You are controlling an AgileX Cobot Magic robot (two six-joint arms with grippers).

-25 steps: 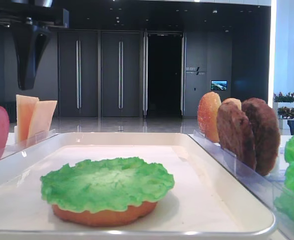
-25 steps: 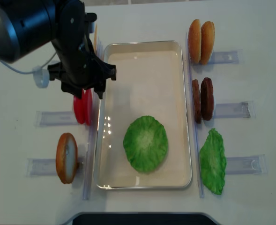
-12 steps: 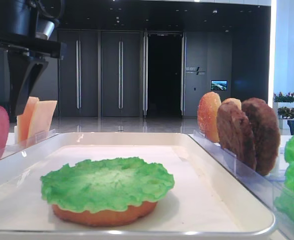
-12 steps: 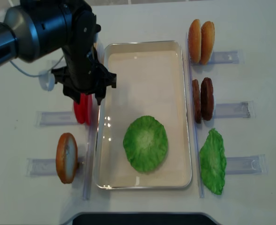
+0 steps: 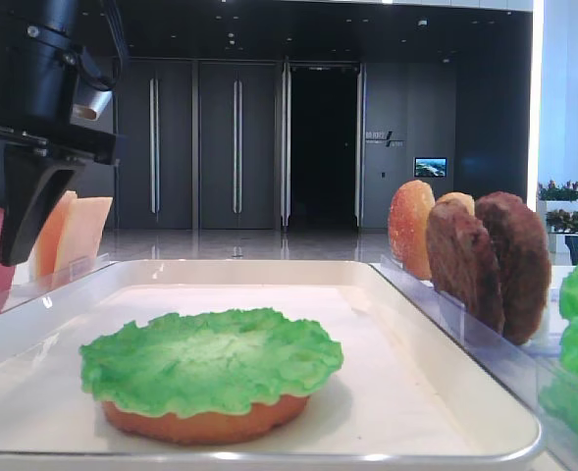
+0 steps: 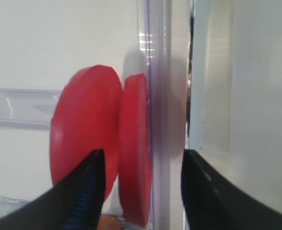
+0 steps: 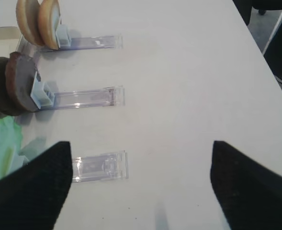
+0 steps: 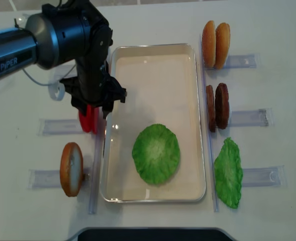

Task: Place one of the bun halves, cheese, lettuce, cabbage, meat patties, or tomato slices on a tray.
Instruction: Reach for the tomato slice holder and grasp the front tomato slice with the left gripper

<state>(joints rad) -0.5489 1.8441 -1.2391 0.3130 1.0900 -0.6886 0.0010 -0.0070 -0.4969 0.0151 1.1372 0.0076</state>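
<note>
Over the tomato slices (image 6: 102,143), at nine o'clock off the tray (image 8: 153,65): left gripper (image 6: 140,191) descending, risk of a double pick.

I saw its jaws parted, gripping nothing, straddling the inner slice, with the outer slice touching it; a finger could catch both or wedge against the clear rack (image 6: 160,96). Lettuce (image 8: 156,153) already sat on a bun half (image 5: 205,422) in the tray. Right gripper (image 7: 141,187) stood wide, empty.

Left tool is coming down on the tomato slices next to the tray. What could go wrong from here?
1. Two tomato slices stand face to face between the open fingers of the left tool; it may grab both.
2. The right-hand finger sits against the clear rack wall and tray rim, so it may catch there.
3. The lettuce on a bun base leaves little margin for an off-centre drop.
</note>
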